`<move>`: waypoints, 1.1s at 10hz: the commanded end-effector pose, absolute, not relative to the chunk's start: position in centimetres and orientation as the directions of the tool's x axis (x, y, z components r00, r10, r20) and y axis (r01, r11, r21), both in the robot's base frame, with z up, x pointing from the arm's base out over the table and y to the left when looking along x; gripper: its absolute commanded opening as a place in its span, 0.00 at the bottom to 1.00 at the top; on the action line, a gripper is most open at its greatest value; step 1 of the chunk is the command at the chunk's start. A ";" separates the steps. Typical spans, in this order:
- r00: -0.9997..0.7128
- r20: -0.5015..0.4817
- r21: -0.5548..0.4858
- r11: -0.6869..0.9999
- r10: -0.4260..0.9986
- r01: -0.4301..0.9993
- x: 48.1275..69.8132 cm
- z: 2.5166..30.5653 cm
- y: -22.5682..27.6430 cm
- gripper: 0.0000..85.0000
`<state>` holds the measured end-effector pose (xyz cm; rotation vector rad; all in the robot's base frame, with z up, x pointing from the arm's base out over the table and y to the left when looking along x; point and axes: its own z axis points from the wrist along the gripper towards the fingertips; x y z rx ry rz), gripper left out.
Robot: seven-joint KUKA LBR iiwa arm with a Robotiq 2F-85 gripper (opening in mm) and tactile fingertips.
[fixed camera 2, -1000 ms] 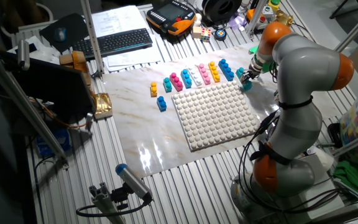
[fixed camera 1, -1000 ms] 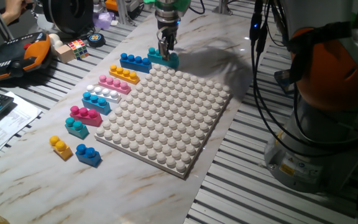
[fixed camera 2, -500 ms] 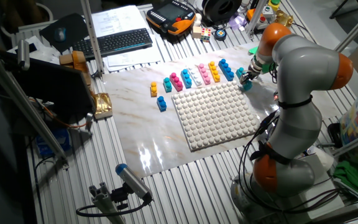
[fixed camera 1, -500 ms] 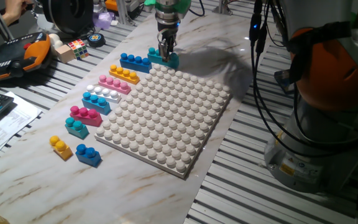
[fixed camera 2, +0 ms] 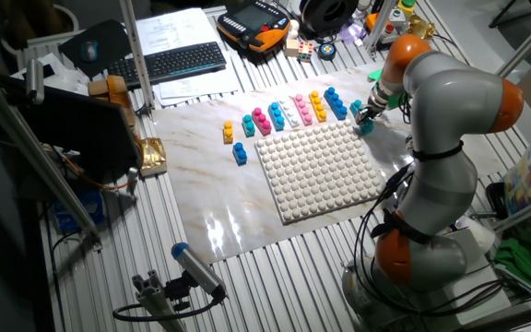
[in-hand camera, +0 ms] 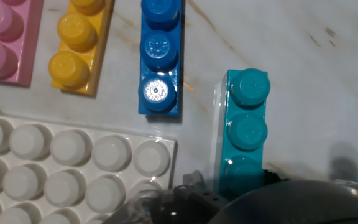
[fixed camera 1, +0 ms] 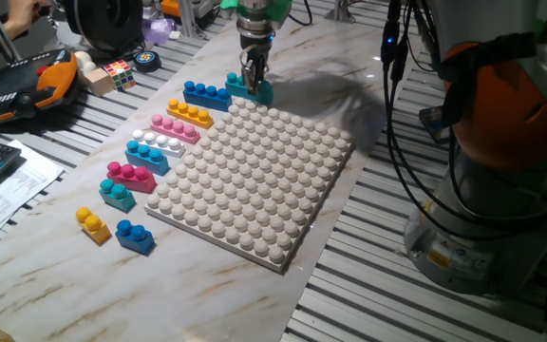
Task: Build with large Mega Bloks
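- At the bench's far edge, the end effector has not moved over the last second, fingers down around the teal brick; whether they pinch it cannot be told.
- Beyond, the blue brick lies untouched, so lifting has not begun.

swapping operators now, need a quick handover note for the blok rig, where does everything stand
Gripper: down over the teal brick at the far corner of the baseplate; the jaws sit at one end of it, but a firm grip cannot be confirmed.
Bricks: the teal brick lies on the table beside the blue brick. Yellow brick, pink brick and the rest line the baseplate's edge; two short bricks, yellow and blue, lie apart near the front corner.
Done: nothing is on the baseplate.
Left: lift the teal brick, press it on, then all the others.
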<state>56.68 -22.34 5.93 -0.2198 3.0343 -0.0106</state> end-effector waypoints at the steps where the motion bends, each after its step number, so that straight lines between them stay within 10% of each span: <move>1: -0.985 -0.099 -0.014 0.990 -0.144 -0.144 56.7 5.9 -22.3 0.55; 11: -0.996 -0.086 -0.025 1.000 -0.009 -0.007 57.0 6.1 -22.2 0.46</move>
